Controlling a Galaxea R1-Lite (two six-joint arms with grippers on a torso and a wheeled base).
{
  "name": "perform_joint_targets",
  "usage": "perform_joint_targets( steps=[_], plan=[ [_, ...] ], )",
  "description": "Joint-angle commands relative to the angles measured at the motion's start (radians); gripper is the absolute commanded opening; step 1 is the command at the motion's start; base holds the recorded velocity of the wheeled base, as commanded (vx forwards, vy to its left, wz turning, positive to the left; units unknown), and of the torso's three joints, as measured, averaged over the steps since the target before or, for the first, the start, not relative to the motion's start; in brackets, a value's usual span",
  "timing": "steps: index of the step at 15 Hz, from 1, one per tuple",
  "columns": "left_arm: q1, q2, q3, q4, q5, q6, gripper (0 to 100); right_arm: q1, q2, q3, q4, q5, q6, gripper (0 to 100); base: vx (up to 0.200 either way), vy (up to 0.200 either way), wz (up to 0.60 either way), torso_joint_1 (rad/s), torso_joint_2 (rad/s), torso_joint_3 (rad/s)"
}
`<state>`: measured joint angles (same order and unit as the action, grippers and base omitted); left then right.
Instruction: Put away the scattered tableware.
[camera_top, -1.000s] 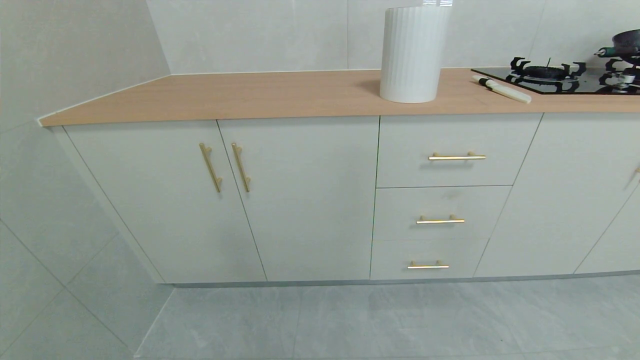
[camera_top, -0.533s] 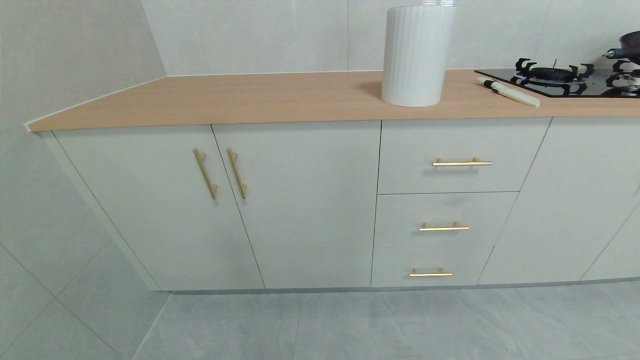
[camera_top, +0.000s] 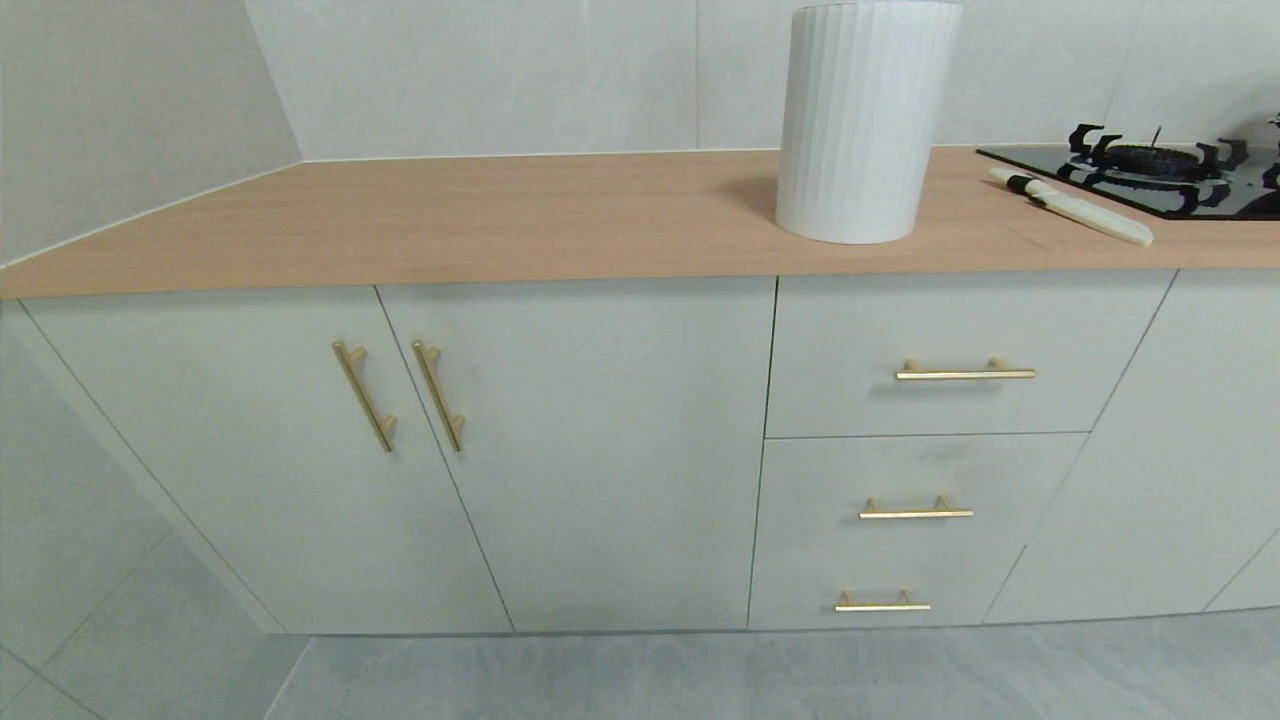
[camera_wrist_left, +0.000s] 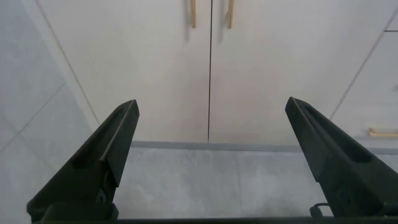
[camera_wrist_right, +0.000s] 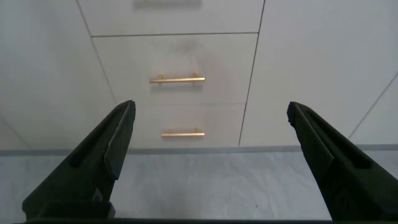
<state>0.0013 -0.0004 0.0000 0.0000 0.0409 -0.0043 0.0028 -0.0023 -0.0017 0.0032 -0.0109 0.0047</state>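
Tableware in sight comes down to one cream utensil (camera_top: 1075, 207) with a black band, lying far off on the wooden countertop (camera_top: 450, 220), well apart from both my grippers. Nearest to me, my left gripper (camera_wrist_left: 211, 109) hangs over the grey tiled floor (camera_wrist_left: 205, 180) with its jaws spread wide and nothing between them, facing the seam of the double cabinet doors (camera_top: 250, 450). My right gripper (camera_wrist_right: 211, 110) is low as well, jaws just as wide and empty, pointed at the stack of three drawers (camera_top: 900, 460) to the right of those doors. Each door carries a slim gold bar handle (camera_top: 365, 397), the pair set close together on either side of the seam. Each drawer has a level gold bar (camera_top: 965, 373). Above the cabinet fronts runs the countertop, reaching back to a pale tiled wall. A tall white ribbed container (camera_top: 860, 130) stands upright on it, above the drawers. The cream utensil lies flat to the right of that container, between it and the black gas hob (camera_top: 1140, 165), just beside the hob's near corner.
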Motion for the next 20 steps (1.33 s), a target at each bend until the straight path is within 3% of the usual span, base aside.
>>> perform_joint_targets(
  steps=[1, 11, 20],
  plan=[
    [0.000, 0.000, 0.000, 0.000, 0.001, 0.000, 100, 0.000, 0.002, 0.000, 0.000, 0.000, 0.000, 100, 0.200, 0.000, 0.00, 0.002, 0.00, 0.007],
    [0.000, 0.000, 0.000, 0.000, 0.001, 0.000, 100, 0.000, 0.002, 0.000, 0.000, 0.000, 0.000, 100, 0.200, 0.000, 0.00, 0.002, 0.00, 0.004],
    [0.000, 0.000, 0.000, 0.000, 0.001, 0.000, 100, 0.000, 0.002, 0.000, 0.000, 0.000, 0.001, 100, 0.000, 0.000, 0.00, 0.000, 0.00, 0.000]
  ],
)
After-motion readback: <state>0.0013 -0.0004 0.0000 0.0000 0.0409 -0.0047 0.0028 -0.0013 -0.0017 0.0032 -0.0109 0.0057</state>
